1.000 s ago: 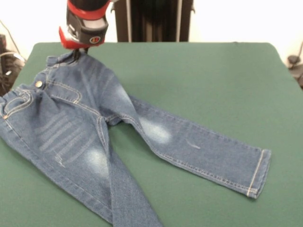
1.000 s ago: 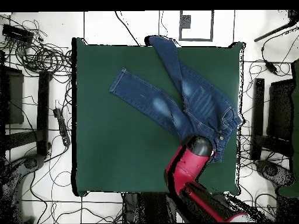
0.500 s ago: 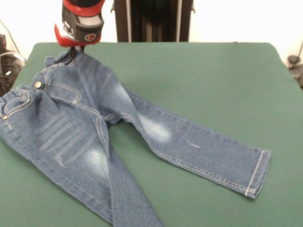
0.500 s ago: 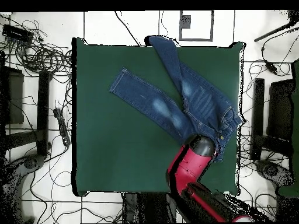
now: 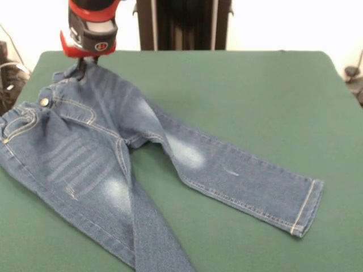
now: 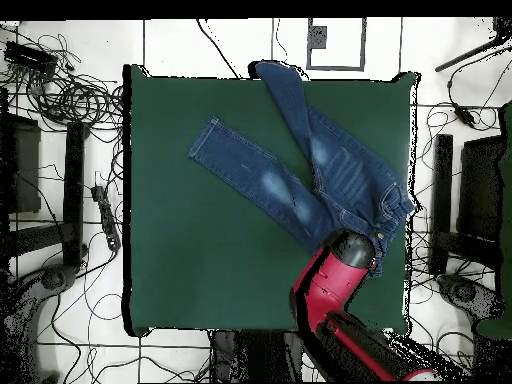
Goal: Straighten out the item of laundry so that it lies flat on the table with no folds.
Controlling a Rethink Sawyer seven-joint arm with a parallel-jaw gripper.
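Note:
The blue denim jeans (image 5: 102, 158) lie front side up on the left half of the green table (image 5: 255, 102). One leg stretches right to its cuff (image 5: 306, 207). The other leg runs toward the near edge and out of the picture. The fabric bunches at the crotch and along the waistband. My gripper (image 5: 84, 63) is at the far waistband corner, starting to open on it and holding it slightly raised. In the overhead view the arm's red head (image 6: 340, 275) covers the gripper at the jeans' (image 6: 340, 175) waistband, near the table's (image 6: 200, 260) right side.
The black pedestal (image 5: 184, 25) stands behind the table's far edge. Cables (image 6: 60, 90) and dark stands (image 6: 440, 190) lie on the floor round the table. One jeans leg (image 6: 275, 75) reaches the table's edge.
My gripper has moved left with the waistband corner in it. The jeans have followed slightly, the right cuff shifting a little left.

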